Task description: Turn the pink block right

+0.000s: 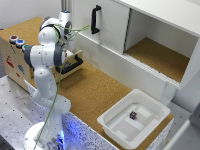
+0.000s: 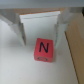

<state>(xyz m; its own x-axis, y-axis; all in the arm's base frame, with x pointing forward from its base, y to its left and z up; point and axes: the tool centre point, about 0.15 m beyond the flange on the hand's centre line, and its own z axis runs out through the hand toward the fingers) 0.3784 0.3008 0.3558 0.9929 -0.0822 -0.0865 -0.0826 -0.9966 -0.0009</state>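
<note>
In the wrist view the pink block (image 2: 43, 50) lies on a white surface with a black letter N on its upper face. My gripper (image 2: 42, 37) is open above it, and its two fingers (image 2: 22, 31) stand apart on either side of the block without touching it. In the exterior view a small dark block (image 1: 133, 115) lies in the white tray (image 1: 112, 120). The arm (image 1: 46, 55) stands at the exterior view's left, and I cannot make out the gripper itself there.
A wooden drawer with a black handle (image 1: 70, 65) is open beside the arm. A white cabinet (image 1: 160, 45) with an open compartment and a black door handle (image 1: 95, 20) stands at the back. Coloured buttons (image 1: 16, 41) sit on a box at the exterior view's left.
</note>
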